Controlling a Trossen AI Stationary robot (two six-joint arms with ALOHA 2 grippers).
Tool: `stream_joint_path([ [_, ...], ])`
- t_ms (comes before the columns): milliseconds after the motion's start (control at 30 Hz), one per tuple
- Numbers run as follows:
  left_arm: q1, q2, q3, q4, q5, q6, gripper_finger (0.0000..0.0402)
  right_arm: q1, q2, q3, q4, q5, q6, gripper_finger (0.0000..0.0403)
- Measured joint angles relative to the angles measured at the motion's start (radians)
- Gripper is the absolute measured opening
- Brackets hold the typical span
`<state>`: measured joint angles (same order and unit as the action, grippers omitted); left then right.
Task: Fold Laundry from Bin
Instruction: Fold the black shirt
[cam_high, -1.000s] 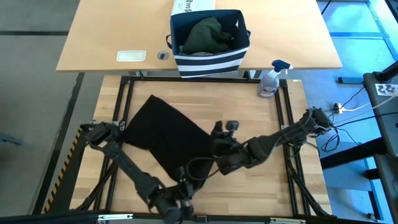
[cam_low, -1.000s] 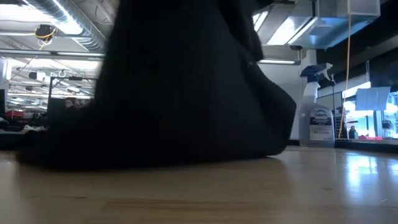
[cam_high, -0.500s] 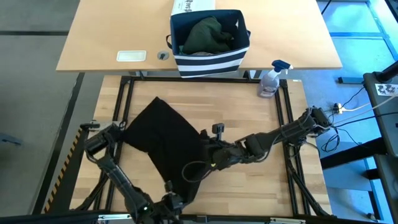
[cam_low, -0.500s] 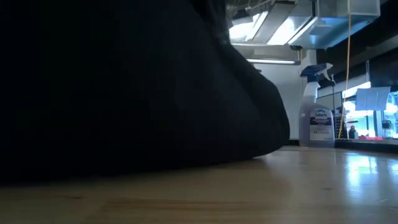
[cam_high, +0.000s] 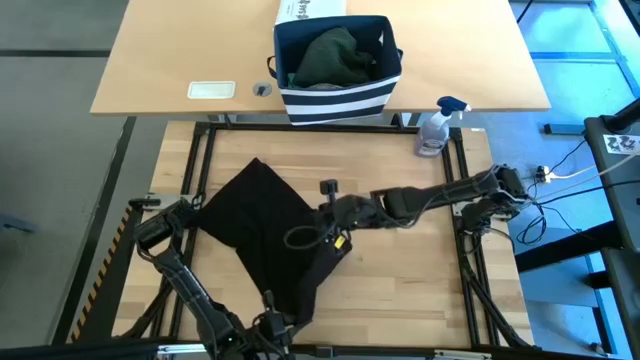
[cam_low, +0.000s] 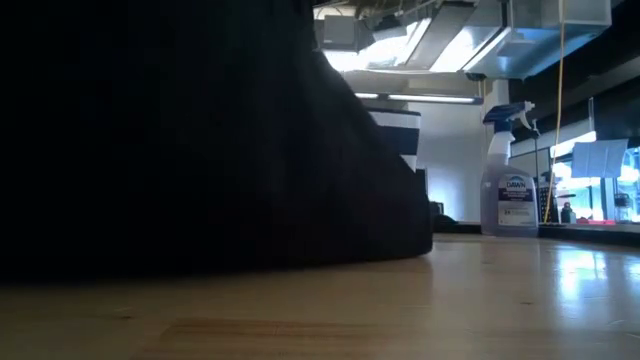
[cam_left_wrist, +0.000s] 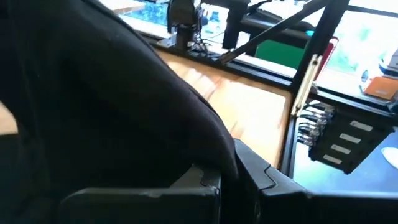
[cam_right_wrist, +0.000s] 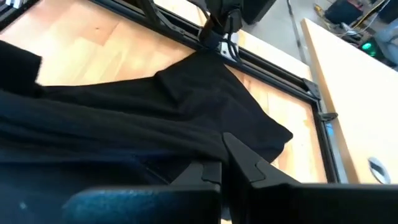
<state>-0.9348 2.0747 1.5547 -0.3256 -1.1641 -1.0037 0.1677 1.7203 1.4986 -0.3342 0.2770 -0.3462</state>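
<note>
The black garment (cam_high: 262, 225) is partly lifted off the counter (cam_high: 400, 280), one edge held up between the left pincer (cam_high: 272, 322) at the near edge and the right pincer (cam_high: 335, 213), both clamped on it.

A black cloth garment (cam_high: 262, 222) is partly held up over the slatted wooden bench (cam_high: 400, 270), its far-left part resting on it. The right end effector (cam_high: 335, 212) is raised at the garment's right edge, near the bench's middle; the left end effector (cam_high: 272, 325) is raised at the near edge, at the cloth's near end. A clear plastic spray bottle (cam_high: 436, 128) is standing at the far right corner. Behind the bench, a striped fabric bin (cam_high: 338, 95) is resting on a pale wooden desk (cam_high: 180, 50), holding a dark green bundle of laundry (cam_high: 332, 57), with a white printed box (cam_high: 310, 10) just behind it.
</note>
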Motion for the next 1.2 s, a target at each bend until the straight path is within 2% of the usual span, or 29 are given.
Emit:
stream_joint_path([
  [167,-0.019,0.000,0.000,-0.259,-0.012,-0.282,0.0007,-0.032,0.011,0.000,-0.016,-0.013,-0.002,0.0000],
  [333,-0.041,0.000,0.000,-0.560,0.060,-0.627,0.0007,-0.056,0.043,-0.001,-0.016,-0.011,-0.023,0.0000],
  [433,-0.041,0.000,0.000,-0.707,0.145,-0.766,0.0007,-0.080,0.088,-0.001,0.004,-0.022,-0.029,0.0000],
  [533,-0.035,0.001,-0.001,-0.831,0.296,-0.868,0.0007,-0.105,0.135,-0.001,0.046,-0.071,-0.036,0.0000],
  [700,-0.026,0.002,-0.051,-0.940,0.474,-0.997,0.0010,-0.139,0.214,0.000,0.116,-0.108,-0.056,0.0000],
  [867,-0.008,0.002,-0.098,-0.956,0.609,-1.006,0.0042,-0.167,0.264,0.000,0.153,-0.120,-0.074,0.0000],
  [1033,-0.008,0.003,-0.125,-0.972,0.616,-0.998,0.0068,-0.183,0.280,0.001,0.191,-0.127,-0.090,0.0023],
  [1200,-0.007,0.003,-0.125,-1.014,0.622,-0.979,0.0097,-0.181,0.278,0.002,0.221,-0.112,-0.136,0.0092],
])
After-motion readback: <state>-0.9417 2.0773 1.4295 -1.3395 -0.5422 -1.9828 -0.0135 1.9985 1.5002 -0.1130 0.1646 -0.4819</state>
